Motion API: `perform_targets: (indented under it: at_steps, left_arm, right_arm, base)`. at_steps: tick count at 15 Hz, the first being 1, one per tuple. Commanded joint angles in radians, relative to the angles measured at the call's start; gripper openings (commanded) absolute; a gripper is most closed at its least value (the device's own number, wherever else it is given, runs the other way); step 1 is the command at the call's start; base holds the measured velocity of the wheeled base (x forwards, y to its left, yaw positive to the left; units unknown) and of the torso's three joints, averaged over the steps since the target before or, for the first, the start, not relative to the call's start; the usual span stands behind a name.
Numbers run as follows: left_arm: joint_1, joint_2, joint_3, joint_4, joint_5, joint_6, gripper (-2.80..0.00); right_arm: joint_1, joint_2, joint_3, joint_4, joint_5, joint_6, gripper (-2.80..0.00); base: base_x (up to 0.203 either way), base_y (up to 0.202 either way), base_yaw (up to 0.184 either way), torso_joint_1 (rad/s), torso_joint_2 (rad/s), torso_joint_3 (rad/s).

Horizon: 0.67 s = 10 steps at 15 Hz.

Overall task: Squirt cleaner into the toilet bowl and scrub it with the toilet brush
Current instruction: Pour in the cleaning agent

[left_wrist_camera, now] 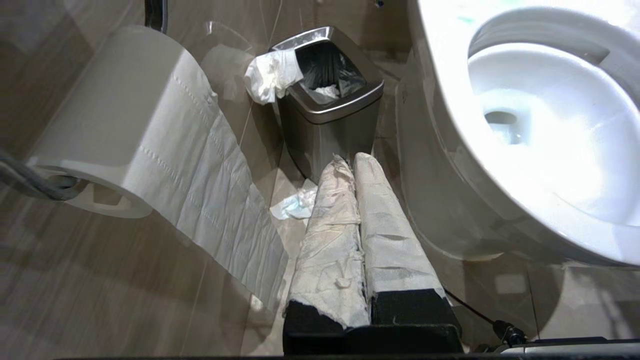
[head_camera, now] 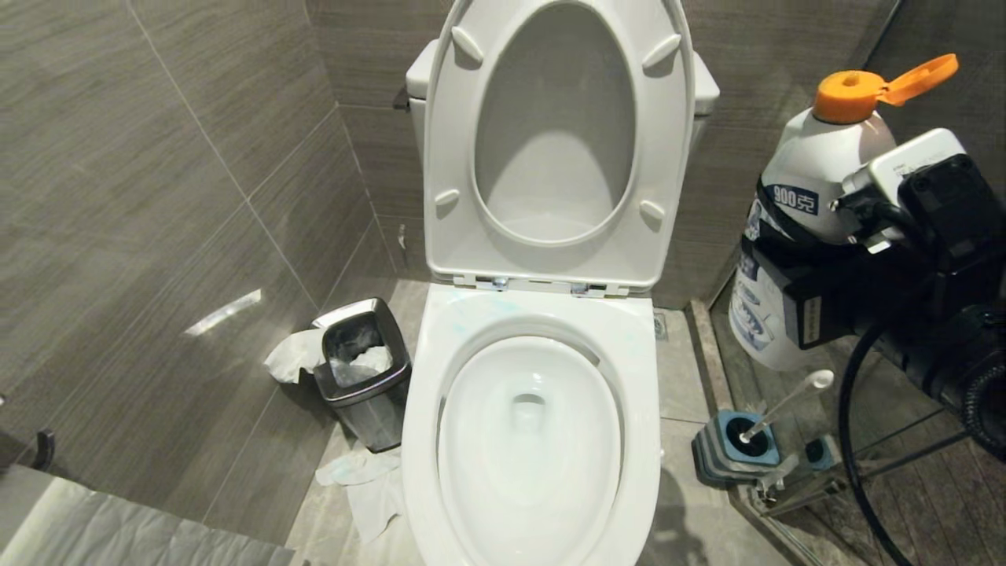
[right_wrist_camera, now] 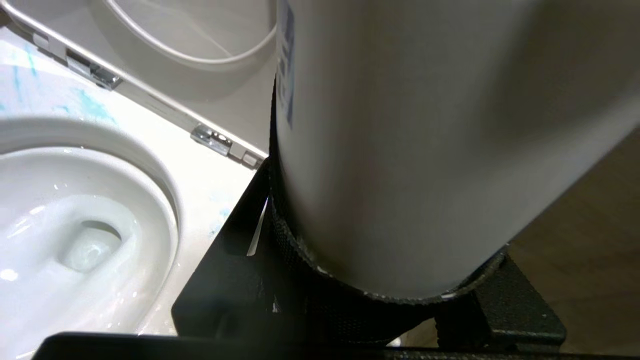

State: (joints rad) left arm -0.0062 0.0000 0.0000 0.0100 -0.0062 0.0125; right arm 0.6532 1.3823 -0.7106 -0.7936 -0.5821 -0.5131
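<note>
One glossy oval toilet bowl (head_camera: 534, 440) | smooth white bottle (head_camera: 809, 181) | ribbed brush holder (head_camera: 735, 448)

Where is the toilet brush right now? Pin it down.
In the head view, the toilet brush stands tilted in its blue-topped holder on the floor to the right of the toilet bowl, below the cleaner bottle held by the right gripper.

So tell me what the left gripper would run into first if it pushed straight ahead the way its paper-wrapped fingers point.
Most likely the small steel waste bin: the left gripper points at its front wall, with only paper scraps on the floor between. Depth is unclear.
</note>
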Motion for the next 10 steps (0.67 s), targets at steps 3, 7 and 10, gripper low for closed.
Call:
perform_targets:
  at_steps: [3,7,10]
  left_arm:
    - [0.000,0.002,0.002,-0.001,-0.001,0.000,-2.80]
    - [0.000,0.002,0.002,-0.001,-0.001,0.000,-2.80]
    - [0.000,0.002,0.002,0.000,-0.001,0.000,-2.80]
  right_arm:
    - [0.000,0.090,-0.051,-0.003,-0.006,-0.045,-2.80]
    - [0.000,0.182,-0.122,-0.001,-0.025,-0.109,-2.80]
    - [-0.001,0.214,-0.159,0.001,-0.063,-0.242,-2.80]
  base:
    - [0.000,0.000,0.000,0.002,0.00,0.076]
    - [0.000,0.000,0.000,0.003,0.00,0.007]
    - [0.000,0.000,0.000,0.000,0.00,0.000]
